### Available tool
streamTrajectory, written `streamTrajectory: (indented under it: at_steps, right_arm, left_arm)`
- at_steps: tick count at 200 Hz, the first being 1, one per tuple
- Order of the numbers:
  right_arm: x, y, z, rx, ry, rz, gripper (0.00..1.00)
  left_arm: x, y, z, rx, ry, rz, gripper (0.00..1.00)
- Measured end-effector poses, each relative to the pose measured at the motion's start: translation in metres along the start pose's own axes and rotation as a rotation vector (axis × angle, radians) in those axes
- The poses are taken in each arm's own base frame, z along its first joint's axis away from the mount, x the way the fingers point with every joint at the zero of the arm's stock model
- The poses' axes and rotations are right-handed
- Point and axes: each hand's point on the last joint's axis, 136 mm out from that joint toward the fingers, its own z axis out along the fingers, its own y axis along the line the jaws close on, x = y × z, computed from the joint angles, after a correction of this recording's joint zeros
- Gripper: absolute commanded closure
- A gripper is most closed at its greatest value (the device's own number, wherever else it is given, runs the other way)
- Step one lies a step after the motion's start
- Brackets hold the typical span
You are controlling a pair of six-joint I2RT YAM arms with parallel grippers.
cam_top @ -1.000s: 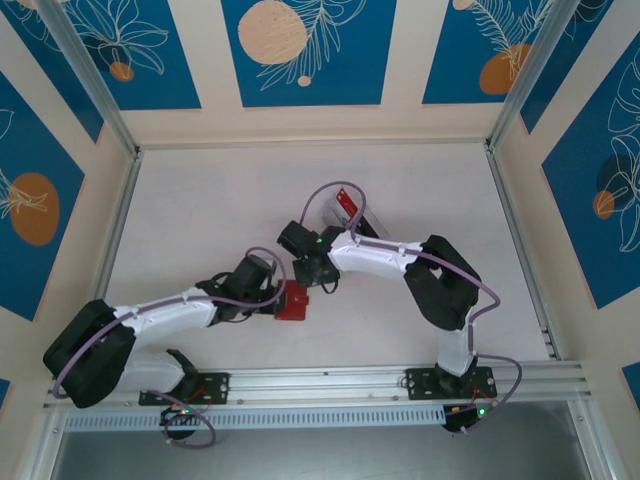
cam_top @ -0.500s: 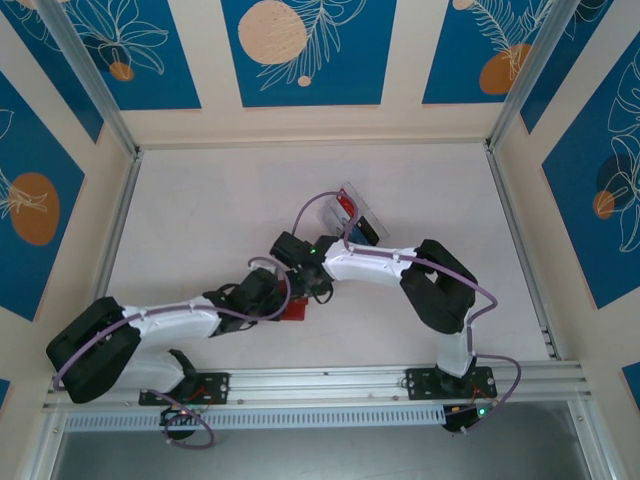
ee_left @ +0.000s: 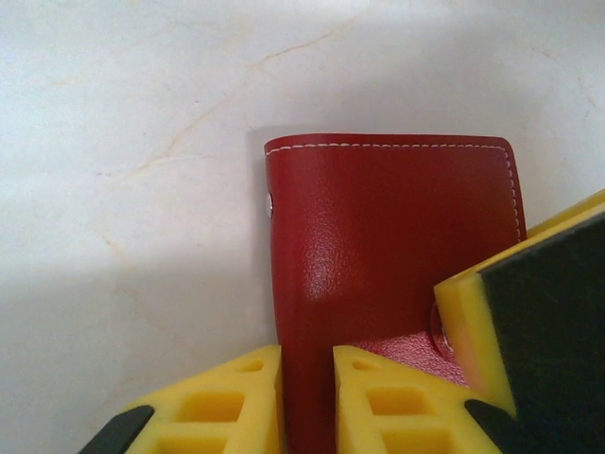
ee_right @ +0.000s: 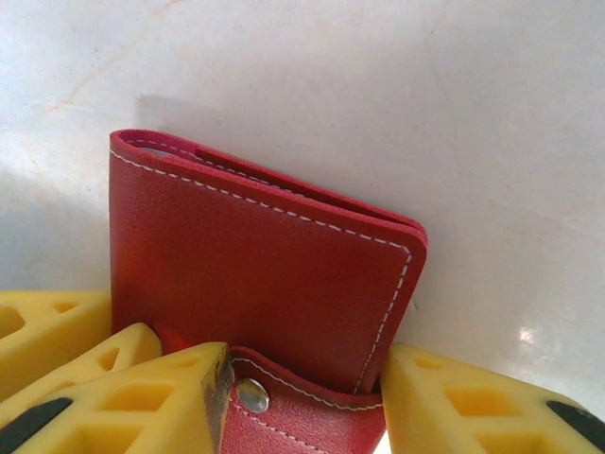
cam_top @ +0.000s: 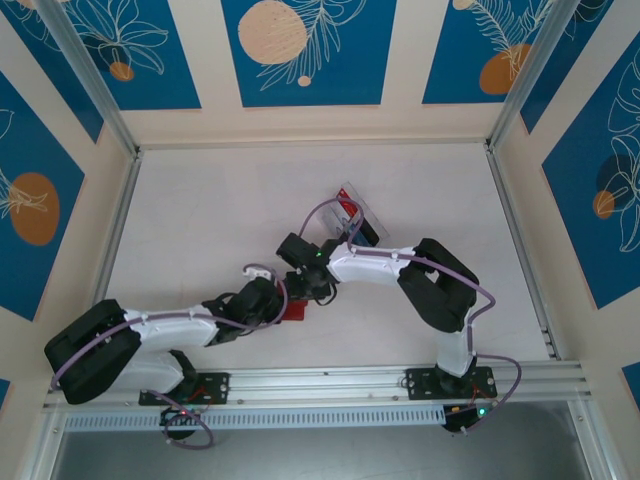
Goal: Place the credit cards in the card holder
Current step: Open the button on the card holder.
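Card holder [ee_left: 388,236]: small, squarish, dark red leather-like fold wallet with white stitching, folded shut on the pale marbled tabletop [ee_left: 123,189], between the tips of the two arms.
Snap tab [ee_right: 284,421]: red strap with a metal stud on the card holder's edge facing the right wrist camera. It looks fastened, so the pockets are out of reach.
Left gripper [ee_left: 307,402]: yellow foam fingers drawn close and clamped on one edge of the card holder. Judged to be an anchor against sliding.
Right gripper [ee_right: 302,416]: yellow fingers apart, one on each side of the snap tab and touching it. Whether they squeeze, I cannot tell. Probably set there to pull the tab loose.
Credit cards [cam_top: 347,207]: thin plastic rectangles, red, blue and black ones visible, in the clear plastic tray [cam_top: 368,228] well apart from the card holder, on its far side.
Step in hand: opening the card holder; no card is loaded yet.
Risk: the tab slipping from the fingers, or the card holder twisting in the clamp.
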Motion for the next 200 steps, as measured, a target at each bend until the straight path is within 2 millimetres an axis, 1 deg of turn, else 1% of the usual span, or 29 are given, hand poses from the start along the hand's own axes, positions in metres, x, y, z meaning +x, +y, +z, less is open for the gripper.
streamTrajectory:
  at_steps: [36,57,85,107,119,137,177,186,200]
  right_arm:
    - [0.001,0.000,0.002,-0.003,0.006,0.014,0.52]
    - [0.001,0.001,0.002,0.038,0.009,0.012,0.52]
    - [0.003,0.001,0.003,0.076,0.002,0.020,0.54]
    - [0.004,-0.001,0.007,0.096,-0.002,0.028,0.56]
    - [0.004,-0.001,0.007,0.103,-0.007,0.029,0.61]
    - [0.004,-0.002,0.008,0.118,-0.024,0.043,0.73]
    - [0.001,0.002,0.000,0.118,-0.079,0.040,0.95]
    - [0.000,0.003,-0.002,0.115,-0.087,0.030,0.97]
    - [0.000,0.003,-0.003,0.108,-0.094,0.025,0.97]
  left_arm:
    - [0.001,0.001,0.000,0.001,-0.021,-0.008,0.84]
    - [0.001,0.002,0.001,-0.001,-0.032,-0.014,0.84]
    - [0.001,0.002,0.001,-0.002,-0.045,-0.016,0.84]
    - [0.001,0.002,0.000,0.000,-0.054,-0.018,0.84]
    - [0.001,0.002,0.000,0.001,-0.057,-0.019,0.84]
    - [0.000,0.000,0.000,0.004,-0.066,-0.017,0.88]
    - [0.000,0.001,0.000,-0.008,-0.078,-0.021,0.93]
    - [0.000,0.001,0.000,-0.012,-0.081,-0.025,0.94]
    - [0.000,0.001,0.000,-0.016,-0.087,-0.030,0.95]
